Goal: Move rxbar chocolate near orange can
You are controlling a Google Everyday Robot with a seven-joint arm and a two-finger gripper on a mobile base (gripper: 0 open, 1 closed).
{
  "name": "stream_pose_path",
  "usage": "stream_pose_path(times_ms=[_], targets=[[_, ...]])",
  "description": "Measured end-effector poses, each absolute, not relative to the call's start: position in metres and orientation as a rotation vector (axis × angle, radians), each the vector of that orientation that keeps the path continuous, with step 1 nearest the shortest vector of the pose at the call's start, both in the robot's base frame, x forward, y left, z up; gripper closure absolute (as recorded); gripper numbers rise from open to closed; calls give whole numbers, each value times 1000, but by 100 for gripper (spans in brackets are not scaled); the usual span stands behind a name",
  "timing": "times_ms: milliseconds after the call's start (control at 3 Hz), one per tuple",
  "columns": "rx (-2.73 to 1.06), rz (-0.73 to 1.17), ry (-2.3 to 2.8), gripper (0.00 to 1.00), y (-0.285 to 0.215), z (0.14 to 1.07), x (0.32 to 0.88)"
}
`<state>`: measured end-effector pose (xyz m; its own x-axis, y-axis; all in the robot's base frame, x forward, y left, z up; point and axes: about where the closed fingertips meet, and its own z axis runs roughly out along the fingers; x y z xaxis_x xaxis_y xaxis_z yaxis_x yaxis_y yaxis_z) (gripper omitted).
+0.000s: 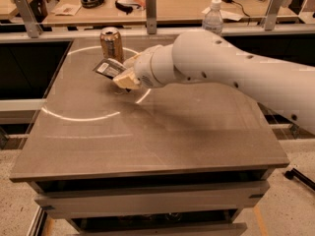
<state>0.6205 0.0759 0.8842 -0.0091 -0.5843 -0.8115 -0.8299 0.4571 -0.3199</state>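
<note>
The rxbar chocolate (108, 68) is a flat black bar with a white label patch. It is held tilted just above the table, right in front of the orange can (111, 44). The copper-orange can stands upright at the table's far left. My gripper (123, 74) reaches in from the right on a white arm and is shut on the bar's right end. Its tan fingers (129, 79) cover that end of the bar. The bar's free end is a short gap from the can's base.
A clear water bottle with a white cap (213, 17) stands at the table's far edge, behind my arm. The grey table (162, 136) bears a white ring mark. A wooden desk with clutter lies behind a rail with metal posts (150, 6).
</note>
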Motion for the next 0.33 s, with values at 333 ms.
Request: stream_pose_path(times_ms=[333], targets=[[-1217, 277, 1709, 100, 79, 888, 649]])
